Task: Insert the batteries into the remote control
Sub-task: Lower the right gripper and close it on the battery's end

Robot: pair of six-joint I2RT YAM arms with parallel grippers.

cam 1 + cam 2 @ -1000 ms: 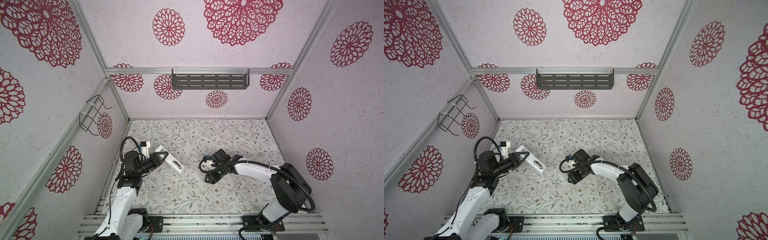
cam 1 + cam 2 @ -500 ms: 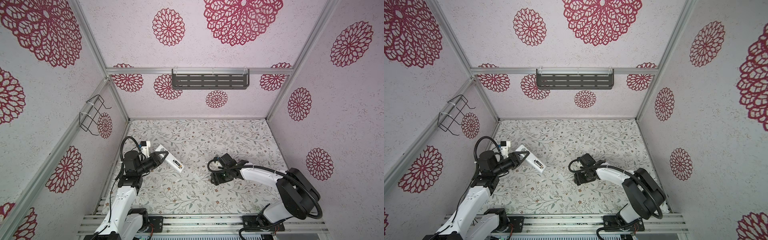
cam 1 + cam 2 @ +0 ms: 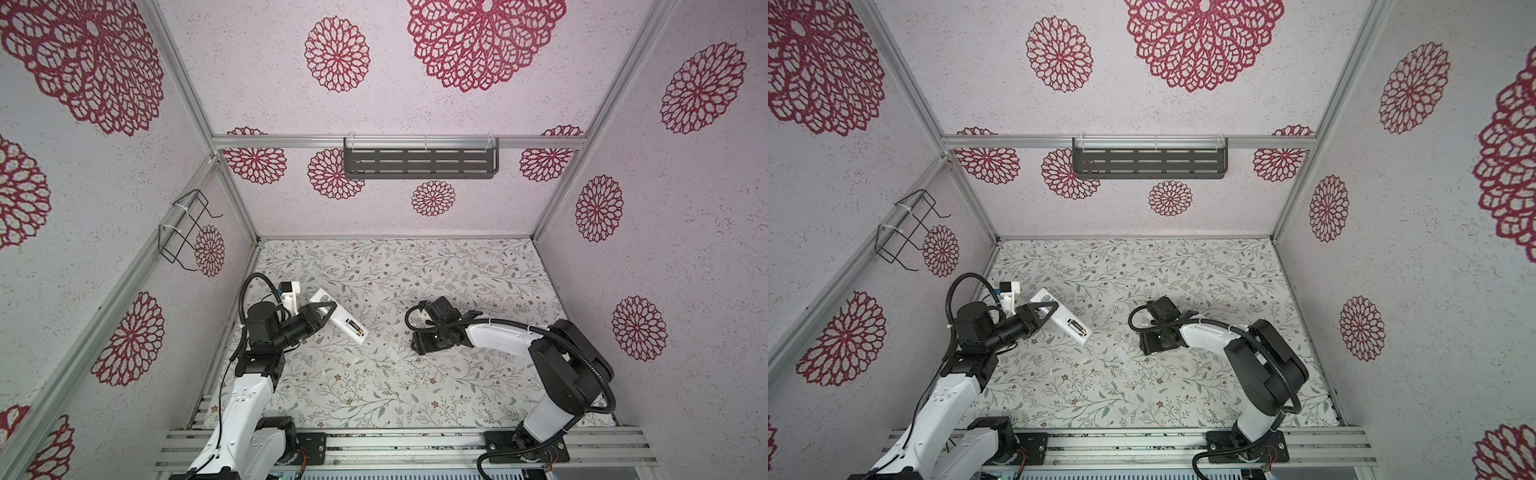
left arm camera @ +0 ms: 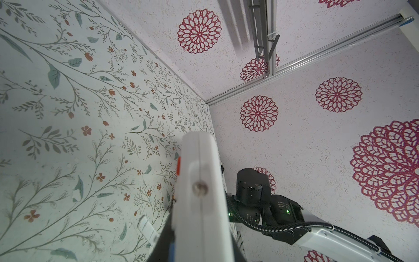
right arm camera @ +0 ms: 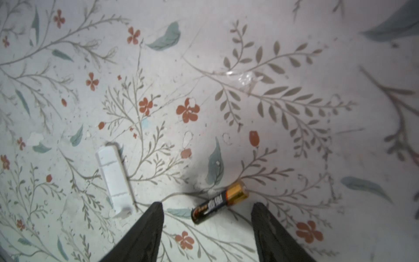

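My left gripper (image 3: 325, 312) is shut on the white remote control (image 3: 338, 318), holding it slanted above the mat with its back up. A dark battery (image 3: 353, 326) shows in its recessed bay. In the left wrist view the remote control (image 4: 199, 199) runs edge-on out of the left gripper (image 4: 199, 246). My right gripper (image 5: 206, 205) points down at the mat and stands open. A black and gold battery (image 5: 218, 203) lies loose on the mat between its fingertips, touching neither. In both top views the right gripper (image 3: 420, 347) (image 3: 1148, 345) hides that battery.
A small white battery cover (image 5: 114, 177) lies flat on the floral mat (image 3: 415, 395), left of the right gripper, also seen in a top view as the cover (image 3: 394, 357). A bit of clear tape (image 5: 243, 78) sticks to the mat. Walls close in three sides.
The right gripper shifted to the right and then came back partway, staying low over the mat. The left arm and the remote control have not moved.
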